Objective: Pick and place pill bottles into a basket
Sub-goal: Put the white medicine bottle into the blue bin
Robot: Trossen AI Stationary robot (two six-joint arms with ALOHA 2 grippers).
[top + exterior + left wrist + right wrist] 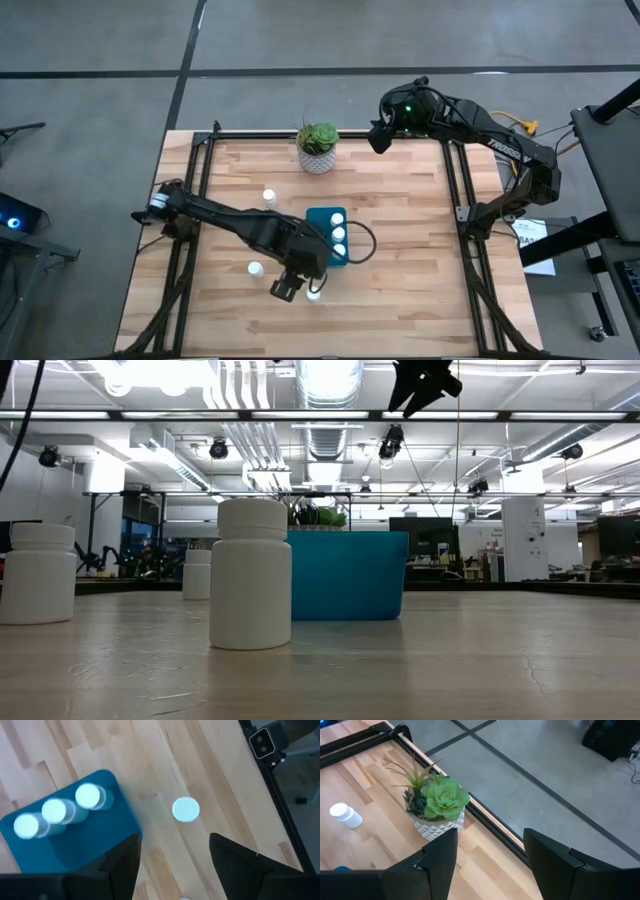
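- Above the near part of the table, the left gripper hung with fingers spread and nothing between them, seemingly lined up over the loose pill bottle just beside the teal basket.
- Three bottles stood in that basket in a row; two more waited on the wood farther off.
- Right gripper, also spread, idled near the potted succulent, clear of the work.

Basket corner behind left end effector finger — bottle edge-cropped.
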